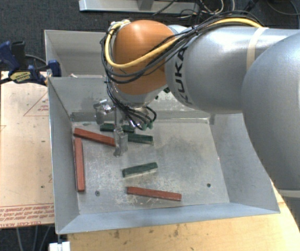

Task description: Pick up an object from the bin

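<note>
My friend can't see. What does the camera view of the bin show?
The robot's gripper hangs low in the grey metal bin, beside the end of a slanted red-brown stick and a dark green stick. Nearer the front lie a second green stick, a red-brown stick along the view's left wall and another red-brown stick.

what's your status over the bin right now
Gripper low in the bin's upper left, tip by the right end of a red-brown bar. Grip not confirmed. Dark green bar crowding it on the right.

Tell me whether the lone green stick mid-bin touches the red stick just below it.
Apart. The camera view shows bare bin floor between the green stick and the red stick.
</note>
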Controlling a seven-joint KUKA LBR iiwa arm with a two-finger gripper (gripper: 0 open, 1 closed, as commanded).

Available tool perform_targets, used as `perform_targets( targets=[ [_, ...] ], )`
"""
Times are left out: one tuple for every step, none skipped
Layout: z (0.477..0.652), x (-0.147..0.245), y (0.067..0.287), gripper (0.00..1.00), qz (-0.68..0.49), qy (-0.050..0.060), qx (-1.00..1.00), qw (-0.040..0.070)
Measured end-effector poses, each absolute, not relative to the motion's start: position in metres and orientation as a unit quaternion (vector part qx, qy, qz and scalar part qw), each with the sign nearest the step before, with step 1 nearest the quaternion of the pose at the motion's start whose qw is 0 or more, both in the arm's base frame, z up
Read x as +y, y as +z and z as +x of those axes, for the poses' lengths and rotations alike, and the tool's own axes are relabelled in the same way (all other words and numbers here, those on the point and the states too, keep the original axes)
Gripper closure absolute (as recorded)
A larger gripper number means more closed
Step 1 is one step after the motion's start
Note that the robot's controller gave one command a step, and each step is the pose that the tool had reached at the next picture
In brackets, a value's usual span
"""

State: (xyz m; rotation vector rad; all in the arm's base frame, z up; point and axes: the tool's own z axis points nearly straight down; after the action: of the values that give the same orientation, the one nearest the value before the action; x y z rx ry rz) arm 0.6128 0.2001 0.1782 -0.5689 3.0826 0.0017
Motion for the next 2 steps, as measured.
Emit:
perform_targets(
  targets=[
    [0.568,0.111,0.105,0.0,-0.254,0.0,0.967,-0.003],
    [0.502,0.082,0.07,0.0,-0.304,0.001,0.953,0.0]
  ],
)
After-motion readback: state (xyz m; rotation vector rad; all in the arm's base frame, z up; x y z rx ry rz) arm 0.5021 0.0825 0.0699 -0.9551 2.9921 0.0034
